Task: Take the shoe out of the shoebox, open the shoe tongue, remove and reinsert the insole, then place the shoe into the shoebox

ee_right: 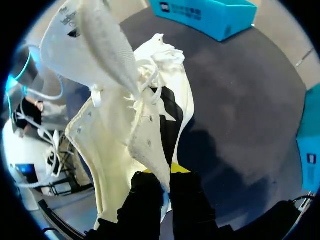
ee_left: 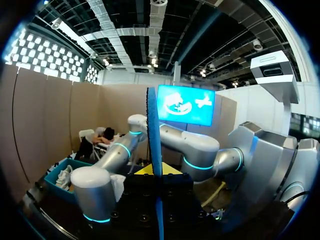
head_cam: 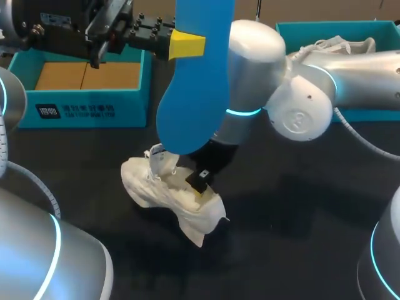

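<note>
While the left gripper (head_cam: 190, 44) hangs high over the back of the table (head_cam: 294, 219), it has the blue insole (head_cam: 194, 94) pinched between its yellow tips. The insole hangs straight down, its rounded end high above the shoe (head_cam: 156, 184). From the left wrist, the insole (ee_left: 153, 130) shows edge-on, a thin blue blade rising out of the left gripper (ee_left: 156, 172), with the fingers closed on it from both sides.

Down on the surface, the white shoe lies on the black tabletop near the middle, laces loose and tongue flopped up. The right arm comes in from the right and bends down onto it. The right gripper (head_cam: 201, 184) is at the shoe's opening.

The right wrist view gives the close look. The right gripper (ee_right: 167, 175) has its fingers nearly together, nipping the shoe's (ee_right: 115, 135) side wall between them, a yellow tip showing just behind the fabric. The tongue stands lifted ahead of the fingers, and the dark mouth of the shoe gapes beside them.

The table (ee_right: 240, 100) is matte and dark, with a soft shadow under the shoe. A teal box (head_cam: 81, 109) sits at the back left with its brown floor showing, and it also appears beyond the shoe (ee_right: 210, 15). A second box (head_cam: 294, 31) sits at the back right behind the right arm, with a second shoe (head_cam: 337, 45) inside.
</note>
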`<state>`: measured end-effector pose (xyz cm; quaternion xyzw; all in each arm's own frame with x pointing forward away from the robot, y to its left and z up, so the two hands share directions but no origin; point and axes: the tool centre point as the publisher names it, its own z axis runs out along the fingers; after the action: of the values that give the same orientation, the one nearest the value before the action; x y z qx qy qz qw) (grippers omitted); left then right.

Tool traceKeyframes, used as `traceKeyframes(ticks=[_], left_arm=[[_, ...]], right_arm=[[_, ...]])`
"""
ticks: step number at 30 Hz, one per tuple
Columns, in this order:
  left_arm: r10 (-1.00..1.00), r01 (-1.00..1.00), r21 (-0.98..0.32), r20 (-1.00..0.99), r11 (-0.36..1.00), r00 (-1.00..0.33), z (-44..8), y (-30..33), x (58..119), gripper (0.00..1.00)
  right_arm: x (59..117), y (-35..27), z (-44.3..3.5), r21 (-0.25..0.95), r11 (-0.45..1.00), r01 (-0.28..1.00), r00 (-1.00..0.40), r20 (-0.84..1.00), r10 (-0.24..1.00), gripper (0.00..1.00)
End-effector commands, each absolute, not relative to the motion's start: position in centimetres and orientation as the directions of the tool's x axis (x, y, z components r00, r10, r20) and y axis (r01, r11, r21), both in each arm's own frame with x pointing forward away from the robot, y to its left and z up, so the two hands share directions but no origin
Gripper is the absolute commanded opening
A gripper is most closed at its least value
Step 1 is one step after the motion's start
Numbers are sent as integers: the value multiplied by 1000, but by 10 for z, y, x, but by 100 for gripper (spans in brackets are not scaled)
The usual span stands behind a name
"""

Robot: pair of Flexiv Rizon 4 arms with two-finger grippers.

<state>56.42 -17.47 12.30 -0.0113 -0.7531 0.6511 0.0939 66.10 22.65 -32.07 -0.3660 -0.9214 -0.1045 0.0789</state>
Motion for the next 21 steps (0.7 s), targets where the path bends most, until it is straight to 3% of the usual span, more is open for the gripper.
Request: traceKeyframes(ticks=[1, 5, 6, 8, 11, 21], left_arm=[[140, -105, -983, 127, 154, -982, 123, -175, 565, 0], [140, -105, -983, 127, 154, -982, 123, -175, 565, 0], [140, -105, -983, 127, 154, -982, 123, -175, 565, 0], [140, -105, -983, 127, 154, -982, 123, -175, 565, 0], [140, -105, -983, 127, 154, -982, 123, -175, 565, 0], [140, -105, -983, 127, 154, -982, 123, -175, 565, 0]], right_arm=[[654, 219, -319, 184, 675, 714, -699, 218, 681, 0], [654, 219, -319, 184, 675, 714, -699, 218, 681, 0], [658, 210, -315, 225, 631, 742, -670, 231, 705, 0], [661, 199, -318, 196, 483, 854, -519, 245, 819, 0], [653, 193, -326, 245, 336, 909, -400, 293, 868, 0], [639, 198, -334, 189, 138, 972, -187, 273, 944, 0]])
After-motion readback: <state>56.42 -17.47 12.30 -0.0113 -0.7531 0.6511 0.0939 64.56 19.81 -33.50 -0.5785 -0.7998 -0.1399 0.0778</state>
